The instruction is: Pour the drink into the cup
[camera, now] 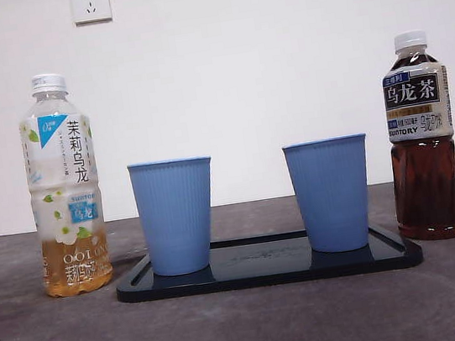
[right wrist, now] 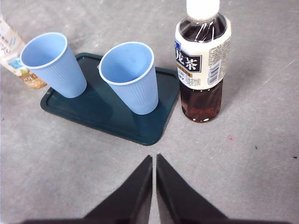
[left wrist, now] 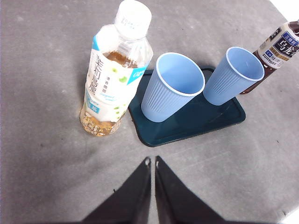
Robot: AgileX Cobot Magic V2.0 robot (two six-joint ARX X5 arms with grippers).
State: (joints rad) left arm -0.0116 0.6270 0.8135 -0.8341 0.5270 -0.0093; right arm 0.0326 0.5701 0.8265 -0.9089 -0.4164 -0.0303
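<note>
Two blue ribbed cups stand upright on a dark tray (camera: 268, 277): the left cup (camera: 175, 216) and the right cup (camera: 331, 194); both look empty from above. A jasmine oolong bottle (camera: 63, 185) with pale tea stands capped to the left of the tray. A dark oolong tea bottle (camera: 420, 136) stands capped to the right. My left gripper (left wrist: 152, 162) hovers shut above the table, short of the pale bottle (left wrist: 113, 74). My right gripper (right wrist: 153, 157) is shut too, short of the tray's corner (right wrist: 152, 135) and the dark bottle (right wrist: 202, 60). Neither arm shows in the front view.
A grey table carries everything. A white wall with two power sockets (camera: 90, 3) rises behind it. Bare tabletop lies in front of the tray and outside both bottles.
</note>
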